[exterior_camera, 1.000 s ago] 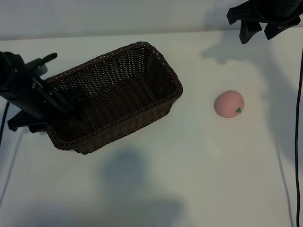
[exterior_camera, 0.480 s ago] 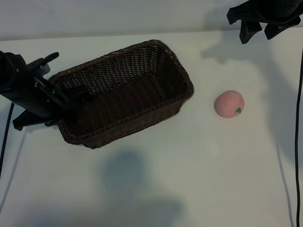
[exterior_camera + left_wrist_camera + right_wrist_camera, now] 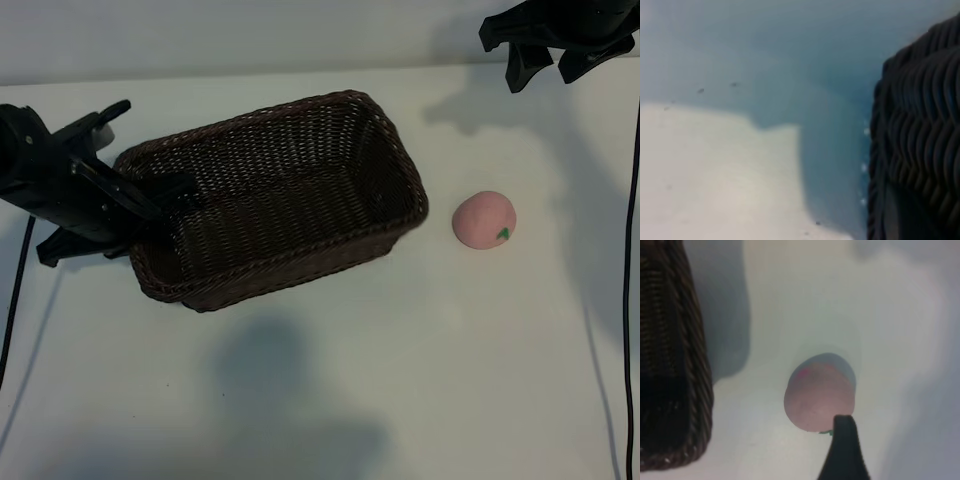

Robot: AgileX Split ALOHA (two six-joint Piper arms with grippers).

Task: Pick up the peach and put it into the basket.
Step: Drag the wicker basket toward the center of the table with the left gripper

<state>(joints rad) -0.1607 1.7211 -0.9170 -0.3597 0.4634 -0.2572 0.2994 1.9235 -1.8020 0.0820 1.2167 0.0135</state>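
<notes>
The dark brown wicker basket sits left of centre, its short left wall between the fingers of my left gripper, which is shut on it with one finger inside. The left wrist view shows only the basket's weave against the table. The pale pink peach lies on the table just right of the basket, untouched. My right gripper hangs open high at the far right, well above and behind the peach. In the right wrist view the peach lies beyond one dark fingertip, with the basket's end beside it.
The white table stretches bare in front of the basket and the peach. Black cables run down the left edge and the right edge. A light back wall bounds the far side.
The basket has slid to the right and turned with the left gripper on its left end. Its right end now stands close to the peach. The right arm and the peach have not moved.
</notes>
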